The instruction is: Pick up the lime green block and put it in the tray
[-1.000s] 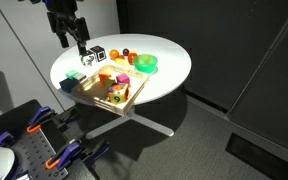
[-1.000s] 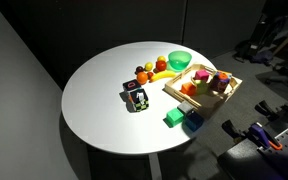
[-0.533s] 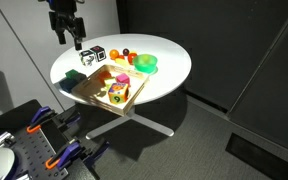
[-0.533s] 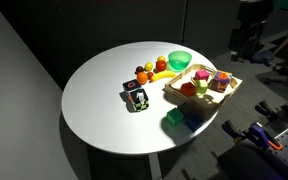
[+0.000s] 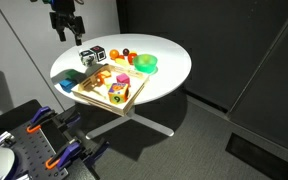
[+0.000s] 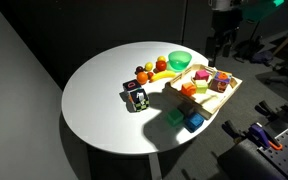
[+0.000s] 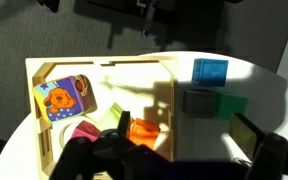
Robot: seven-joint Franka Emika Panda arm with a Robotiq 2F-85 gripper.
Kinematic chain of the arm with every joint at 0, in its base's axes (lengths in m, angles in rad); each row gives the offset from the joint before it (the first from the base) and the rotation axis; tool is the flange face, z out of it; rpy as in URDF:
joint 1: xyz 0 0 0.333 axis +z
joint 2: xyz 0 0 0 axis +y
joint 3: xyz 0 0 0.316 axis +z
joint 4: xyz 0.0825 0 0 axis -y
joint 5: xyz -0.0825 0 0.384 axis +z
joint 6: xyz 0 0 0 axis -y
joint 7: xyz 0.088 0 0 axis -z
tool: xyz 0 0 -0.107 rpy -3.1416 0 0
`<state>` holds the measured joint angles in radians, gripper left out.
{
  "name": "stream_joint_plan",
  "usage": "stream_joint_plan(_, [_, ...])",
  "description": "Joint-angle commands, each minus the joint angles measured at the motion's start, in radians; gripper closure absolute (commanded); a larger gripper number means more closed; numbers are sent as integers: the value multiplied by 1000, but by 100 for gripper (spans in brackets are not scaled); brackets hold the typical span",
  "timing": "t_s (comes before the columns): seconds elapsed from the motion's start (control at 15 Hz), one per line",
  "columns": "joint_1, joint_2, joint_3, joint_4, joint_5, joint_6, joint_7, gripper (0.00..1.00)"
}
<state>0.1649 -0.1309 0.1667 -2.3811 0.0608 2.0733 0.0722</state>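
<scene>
My pincer (image 5: 69, 36) hangs spread and empty, high above the worktop (image 5: 169, 65); the green block (image 6: 174, 117) sits just outside the tray (image 6: 224, 96).

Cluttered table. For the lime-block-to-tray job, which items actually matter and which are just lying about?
Job:
- lime green block
- tray

Lying about:
- blue block, next to the lime one
- green bowl
- black-and-white cube
- toy fruit by the bowl
- toys already in the tray
</scene>
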Motion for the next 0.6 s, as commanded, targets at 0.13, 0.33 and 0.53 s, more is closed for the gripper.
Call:
stream_joint_plan(0.13, [10, 26, 12, 9, -1, 31, 6, 0])
stream_joint_plan(0.33, [11, 36, 15, 12, -1, 38, 15, 0])
stream_joint_plan(0.53, [11, 36, 15, 13, -1, 38, 16, 0])
